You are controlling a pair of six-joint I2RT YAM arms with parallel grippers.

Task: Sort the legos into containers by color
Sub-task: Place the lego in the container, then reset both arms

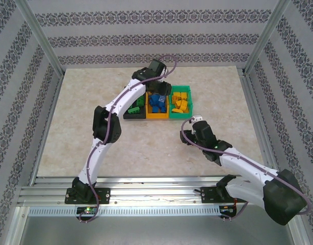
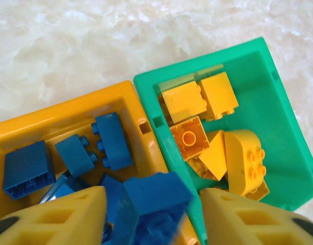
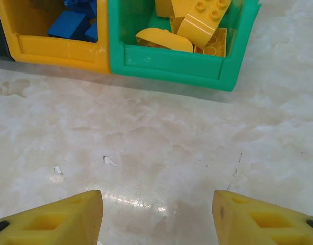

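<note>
The left arm (image 1: 108, 127) is stretching toward the far edge of the table (image 1: 146, 153). Its left gripper (image 2: 152, 204) is pointing down, jaws standing apart. The right arm (image 1: 248, 171) is lying low near the right edge, and its right gripper (image 3: 157, 204) is partly open.

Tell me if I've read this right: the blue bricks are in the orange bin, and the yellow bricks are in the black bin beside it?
Not quite. The yellow bricks are in the green bin, not a black one, as the left wrist view shows. The blue bricks are indeed in the orange bin beside it.
</note>
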